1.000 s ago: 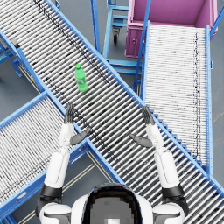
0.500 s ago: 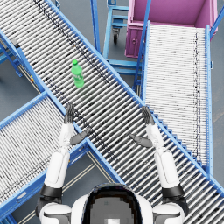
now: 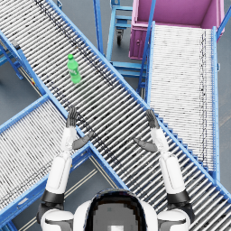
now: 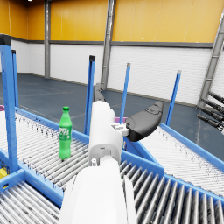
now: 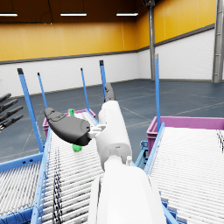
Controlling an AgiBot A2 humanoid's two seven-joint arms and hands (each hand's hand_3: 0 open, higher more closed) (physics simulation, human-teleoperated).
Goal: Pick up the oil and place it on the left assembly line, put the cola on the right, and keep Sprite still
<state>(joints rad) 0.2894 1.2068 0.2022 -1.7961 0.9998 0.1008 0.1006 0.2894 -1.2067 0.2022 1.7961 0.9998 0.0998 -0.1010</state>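
My left hand [image 3: 72,131] and right hand [image 3: 152,134] both hang spread, holding nothing, over the middle conveyor [image 3: 113,103]. Green bottle [image 3: 74,69] stands upright on that conveyor, well ahead of the left hand. Pink bin [image 3: 180,13] sits beyond the right-side conveyor [image 3: 180,90].
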